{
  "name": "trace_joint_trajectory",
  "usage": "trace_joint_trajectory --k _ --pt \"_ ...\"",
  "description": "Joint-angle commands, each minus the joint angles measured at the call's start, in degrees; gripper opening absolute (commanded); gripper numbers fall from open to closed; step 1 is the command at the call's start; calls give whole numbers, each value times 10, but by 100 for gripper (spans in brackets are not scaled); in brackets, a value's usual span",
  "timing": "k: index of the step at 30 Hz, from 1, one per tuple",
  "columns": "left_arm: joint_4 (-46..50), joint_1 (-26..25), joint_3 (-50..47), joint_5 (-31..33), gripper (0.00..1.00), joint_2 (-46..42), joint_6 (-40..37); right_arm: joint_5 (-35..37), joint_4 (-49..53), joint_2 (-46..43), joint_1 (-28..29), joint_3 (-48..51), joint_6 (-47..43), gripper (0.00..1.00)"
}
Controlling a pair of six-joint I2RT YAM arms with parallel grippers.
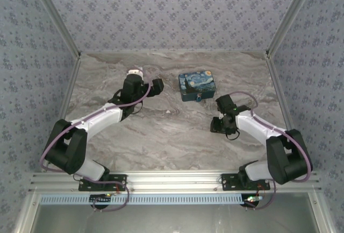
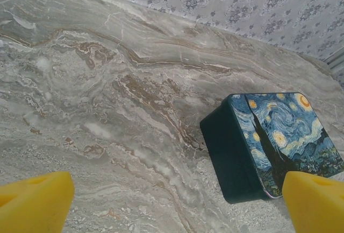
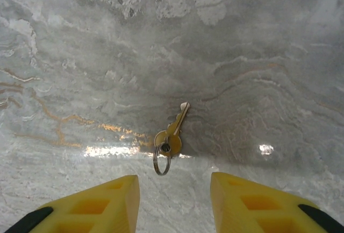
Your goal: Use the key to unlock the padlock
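Note:
A small brass key with a steel ring lies flat on the marble table, its blade pointing away. My right gripper hovers just short of it, yellow fingers apart with nothing between them. In the top view the right gripper points down at the table, right of centre. The padlock is a tiny teal bit at the near side of the swirl-painted box, too small to read. My left gripper is wide open and empty, left of the box.
The marble table is walled with patterned panels at the back and both sides. An aluminium rail runs along the near edge by the arm bases. Bare marble lies between the two arms.

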State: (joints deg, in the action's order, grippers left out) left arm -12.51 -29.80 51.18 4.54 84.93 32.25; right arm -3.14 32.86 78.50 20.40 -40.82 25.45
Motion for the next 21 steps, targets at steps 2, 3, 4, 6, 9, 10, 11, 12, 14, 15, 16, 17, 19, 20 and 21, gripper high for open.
trace_joint_trajectory --k 2,3,4,6,9,10,11,12,14,15,16,17,19,20,21 --pt "6 -3 22 11 99 4 2 21 0 20 4 -27 -9 38" --pt "7 -3 22 11 99 3 3 22 -1 23 3 -28 -10 38" --pt "8 -3 21 11 99 3 4 24 -1 26 4 -30 -12 36" --pt "8 -3 19 13 99 3 4 25 -1 33 4 -33 -14 35" --pt "11 -3 17 15 100 2 4 22 -2 45 4 -40 -15 33" --pt "10 -3 17 15 99 1 4 22 -3 49 5 -42 -16 33" --pt "11 -3 16 15 99 1 4 22 -3 53 7 -44 -16 33" --pt "11 -3 16 16 100 1 4 25 -2 56 8 -45 -17 33" --pt "11 -3 15 16 99 0 4 29 -1 63 10 -48 -15 32" --pt "12 -3 14 17 99 0 4 30 -2 67 12 -49 -14 32" --pt "12 -3 14 18 99 -1 4 30 -2 69 13 -49 -14 32" --pt "12 -3 14 18 99 1 4 29 -5 73 14 -48 -14 31" --pt "13 -3 14 17 99 0 4 29 -5 82 17 -49 -14 30" --pt "14 -3 13 18 99 0 4 31 -4 87 18 -51 -14 29" --pt "14 -3 14 18 100 0 4 33 -2 91 20 -53 -13 28"
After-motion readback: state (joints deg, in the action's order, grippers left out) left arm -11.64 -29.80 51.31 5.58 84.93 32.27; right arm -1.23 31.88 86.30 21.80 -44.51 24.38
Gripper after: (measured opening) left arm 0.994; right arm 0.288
